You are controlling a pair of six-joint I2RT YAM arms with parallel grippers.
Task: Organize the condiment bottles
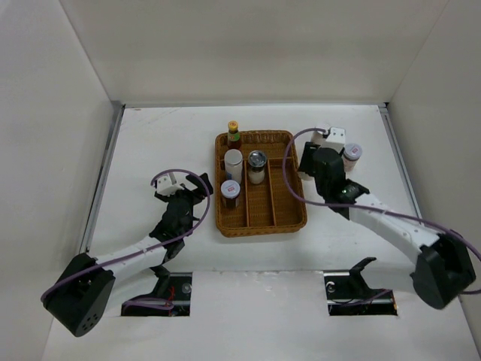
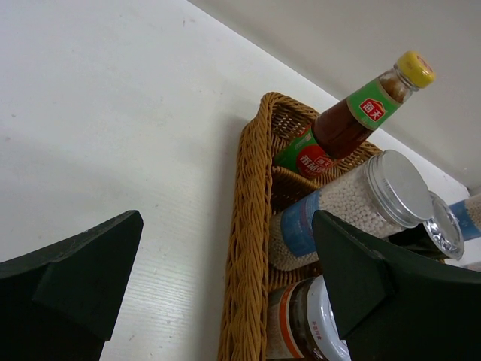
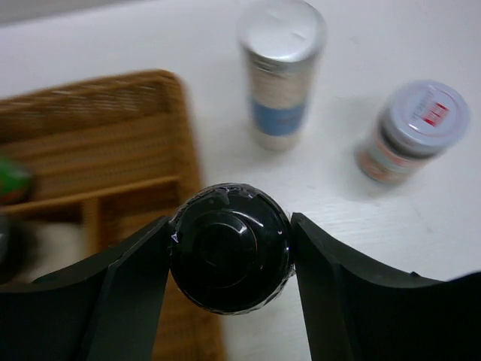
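My right gripper (image 3: 229, 248) is shut on a black-capped shaker (image 3: 229, 247), holding it by the cap over the right rim of the wicker tray (image 3: 113, 113). In the top view this gripper (image 1: 308, 162) is at the tray's right side. A blue-labelled cylinder (image 3: 280, 71) and a white-lidded spice jar (image 3: 417, 131) stand on the table beyond it. In the tray's left part stand the red-sauce bottle (image 1: 234, 131), a white cylinder (image 1: 234, 162), a spice jar (image 1: 230, 192) and a chrome-topped shaker (image 1: 257, 165). My left gripper (image 1: 184, 189) is open and empty, left of the tray.
The tray (image 1: 289, 218) has long divided compartments at the table's middle. The left wrist view shows its woven rim (image 2: 252, 248) close ahead, with the sauce bottle (image 2: 353, 113) and a bead-filled jar (image 2: 353, 207) behind it. Walls enclose the table on three sides.
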